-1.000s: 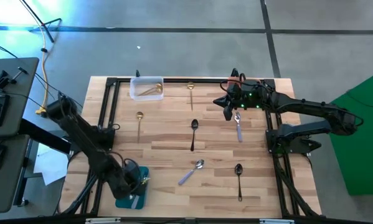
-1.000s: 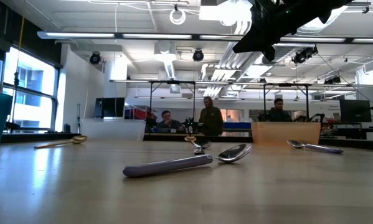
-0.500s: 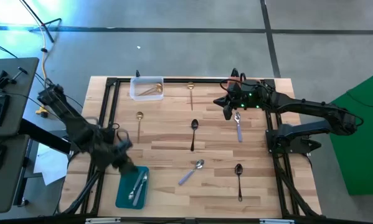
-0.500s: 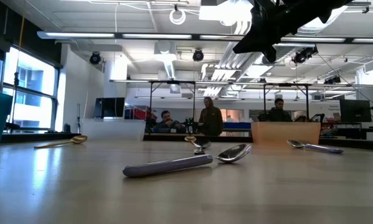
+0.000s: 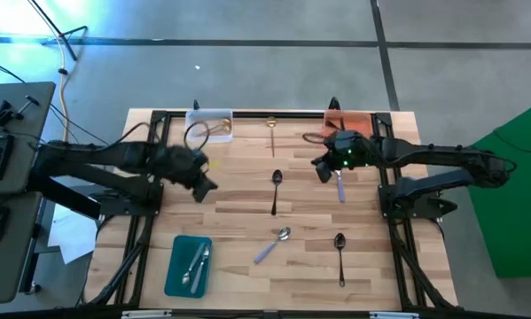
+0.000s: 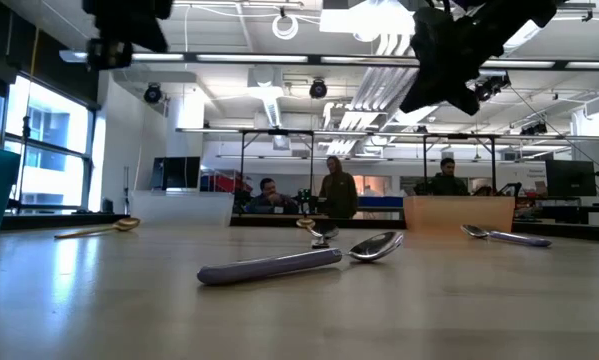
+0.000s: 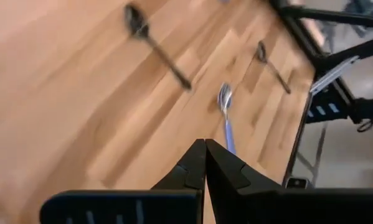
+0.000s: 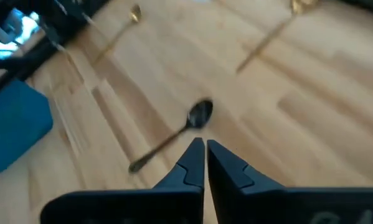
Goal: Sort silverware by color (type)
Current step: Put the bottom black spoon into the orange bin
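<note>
Step in hand: the left gripper (image 5: 205, 183) hangs over the table's left middle, just beside where a gold spoon would lie; judged, that spoon is its next pick, though the arm hides it in the high view; it should open before it drops, straddle the thin handle across its width, and close low so the handle does not skid.
Left arm pose: reaching in from the left edge, forearm nearly level, fingers (image 7: 198, 163) pressed together and empty.
Right arm pose: stretched from the right rail, the right gripper (image 5: 322, 166) clenched on nothing, above the lilac-handled spoon (image 5: 339, 186).
Silverware: two silver spoons in the teal tray (image 5: 178, 270); two gold spoons (image 5: 215, 129) in the clear tray (image 5: 194, 121); another gold spoon (image 5: 271, 133) near the far edge; black spoons (image 5: 276, 190) mid-table and (image 5: 339, 252) near right; a lilac spoon (image 5: 272, 245) front centre.
</note>
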You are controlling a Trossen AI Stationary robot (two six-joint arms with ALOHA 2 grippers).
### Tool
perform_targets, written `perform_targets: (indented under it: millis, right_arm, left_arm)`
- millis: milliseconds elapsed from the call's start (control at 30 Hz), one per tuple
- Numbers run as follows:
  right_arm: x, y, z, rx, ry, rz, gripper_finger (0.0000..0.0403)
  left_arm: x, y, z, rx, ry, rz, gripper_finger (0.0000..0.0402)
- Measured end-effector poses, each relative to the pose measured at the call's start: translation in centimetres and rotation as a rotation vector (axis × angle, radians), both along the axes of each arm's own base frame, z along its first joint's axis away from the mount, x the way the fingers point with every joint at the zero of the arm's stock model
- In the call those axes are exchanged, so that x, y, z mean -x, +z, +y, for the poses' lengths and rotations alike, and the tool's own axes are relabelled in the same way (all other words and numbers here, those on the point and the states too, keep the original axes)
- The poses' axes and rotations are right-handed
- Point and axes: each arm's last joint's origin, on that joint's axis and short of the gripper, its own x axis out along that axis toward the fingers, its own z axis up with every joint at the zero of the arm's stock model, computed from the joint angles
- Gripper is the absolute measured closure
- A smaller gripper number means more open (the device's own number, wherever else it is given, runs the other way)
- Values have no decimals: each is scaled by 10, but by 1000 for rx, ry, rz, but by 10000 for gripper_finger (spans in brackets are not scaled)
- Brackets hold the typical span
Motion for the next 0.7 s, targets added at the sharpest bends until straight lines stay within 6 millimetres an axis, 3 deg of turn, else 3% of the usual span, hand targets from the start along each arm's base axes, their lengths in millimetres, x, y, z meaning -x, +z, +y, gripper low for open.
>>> perform_targets:
  millis: [133,367,700]
  right_arm:
    - [4,-7,19,-83,-45,78,371]
    - [11,-15,59,-240,-136,157,294]
    - [12,-50,126,-429,-222,397,249]
  left_arm:
    - [-16,-12,26,-19,-83,-131,401]
    - [-34,-51,65,-32,-106,-343,401]
    - [-53,-82,104,-79,-13,-393,401]
